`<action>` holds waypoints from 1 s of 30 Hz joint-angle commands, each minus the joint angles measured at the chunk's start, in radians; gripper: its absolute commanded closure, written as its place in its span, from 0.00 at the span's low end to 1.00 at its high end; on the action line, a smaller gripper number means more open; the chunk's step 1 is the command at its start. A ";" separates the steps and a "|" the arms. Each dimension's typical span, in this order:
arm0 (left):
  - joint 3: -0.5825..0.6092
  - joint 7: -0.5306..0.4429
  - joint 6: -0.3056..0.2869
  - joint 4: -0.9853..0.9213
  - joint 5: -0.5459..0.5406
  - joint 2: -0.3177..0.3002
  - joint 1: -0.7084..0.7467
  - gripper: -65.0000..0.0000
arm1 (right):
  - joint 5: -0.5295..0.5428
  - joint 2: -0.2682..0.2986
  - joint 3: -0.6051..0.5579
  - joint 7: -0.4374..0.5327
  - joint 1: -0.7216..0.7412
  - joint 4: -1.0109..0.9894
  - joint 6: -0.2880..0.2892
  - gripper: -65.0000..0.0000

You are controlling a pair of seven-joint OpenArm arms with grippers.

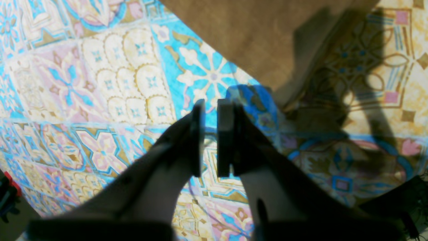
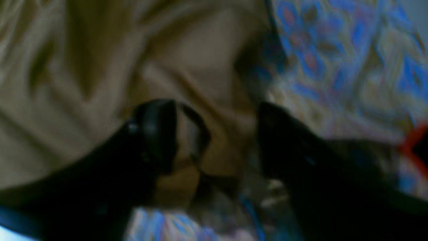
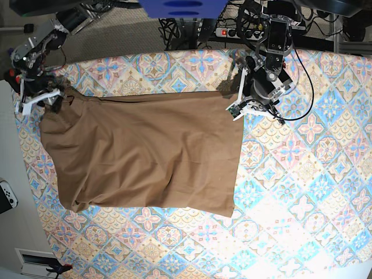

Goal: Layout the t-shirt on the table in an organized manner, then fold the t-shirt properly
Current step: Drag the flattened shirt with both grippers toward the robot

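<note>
Across the middle-left of the base view the t-shirt [image 3: 145,154] is spread out mostly flat on the counter [image 3: 302,192], taking up a big chunk of the patterned cloth top, with some soft wrinkles and a rumpled bit near its upper left corner.

The left pincer [image 1: 210,112] sits at the upper right of the shirt in the base view, right by the shirt's top right corner. In the left wrist view its jaws are nearly together with just a thin gap, nothing between them, hovering over bare tile pattern, and the shirt edge [image 1: 254,43] is up in the top of that frame, just beyond the tips.

The right pincer [image 2: 217,134] is at the upper left of the base view, at the bunched-up corner. Its wrist view is pretty blurry, but the jaws stand apart with tan fabric [image 2: 100,83] showing between and behind them. It's not actually pinching any cloth yet.
</note>
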 commanded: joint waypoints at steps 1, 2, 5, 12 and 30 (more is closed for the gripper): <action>-0.003 -0.005 0.005 0.016 0.003 -0.005 -0.007 0.89 | 0.024 0.015 0.001 0.027 0.011 0.021 0.002 0.65; -0.003 -0.005 0.005 0.016 0.003 -0.005 -0.007 0.89 | 0.024 0.015 0.001 0.027 0.011 0.021 0.002 0.75; -0.003 -0.005 0.005 0.016 0.003 -0.005 -0.007 0.89 | 0.024 0.015 0.001 0.027 0.012 0.021 0.002 1.00; -0.003 -0.005 0.005 0.016 0.003 -0.005 -0.007 0.89 | 0.024 0.013 0.009 0.027 0.012 0.027 0.002 1.00; -0.003 -0.005 0.005 0.016 -0.005 -0.003 -0.007 0.90 | 0.136 -0.099 0.297 0.021 0.038 0.026 0.002 1.00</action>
